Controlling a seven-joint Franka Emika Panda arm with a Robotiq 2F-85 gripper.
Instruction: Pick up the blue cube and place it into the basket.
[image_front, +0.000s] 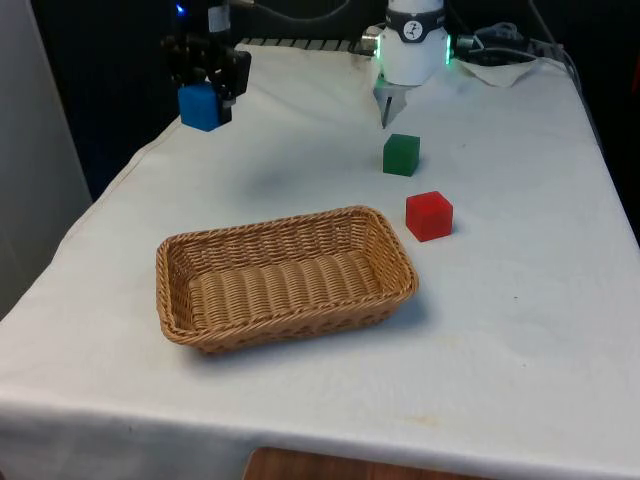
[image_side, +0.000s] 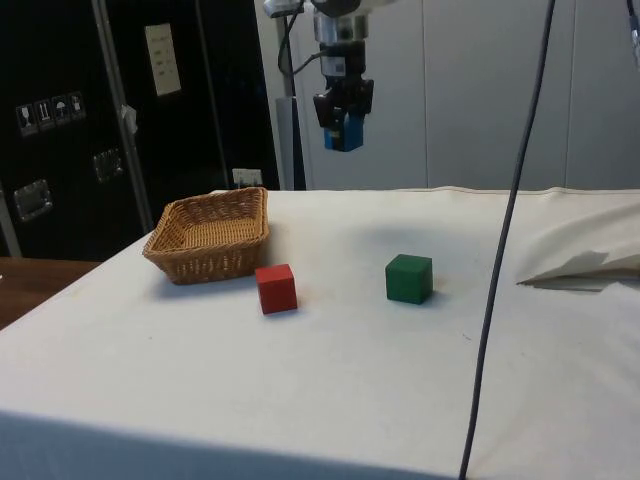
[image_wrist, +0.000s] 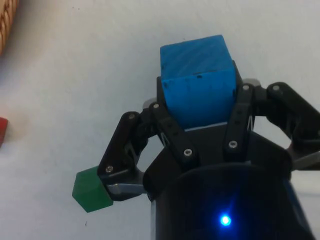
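1. In the upper left of the front view you see the gripper (image_front: 208, 92) high above the surface (image_front: 520, 300), its fingers (image_front: 228, 85) closed on the blue cube (image_front: 199, 107); the cube hangs clear of the cloth.
2. Lower down, left of centre in that view, you find the wicker basket (image_front: 385, 235), with nothing inside it. The blue cube is above and beyond the basket's left end, well apart from it.
3. Right of centre you see the green cube (image_front: 401, 155), and just below and to its right the red cube (image_front: 429, 216); the two sit near each other without touching, and the red one is close to the basket's right end.
4. In the side view you get the basket (image_side: 205, 262) at mid-left, the red cube (image_side: 276, 288) just right of it, the held blue cube (image_side: 345, 131) at upper centre, then the green cube (image_side: 409, 278).
5. In the wrist view you see the blue cube (image_wrist: 197, 80) clamped between the fingers (image_wrist: 170, 130).
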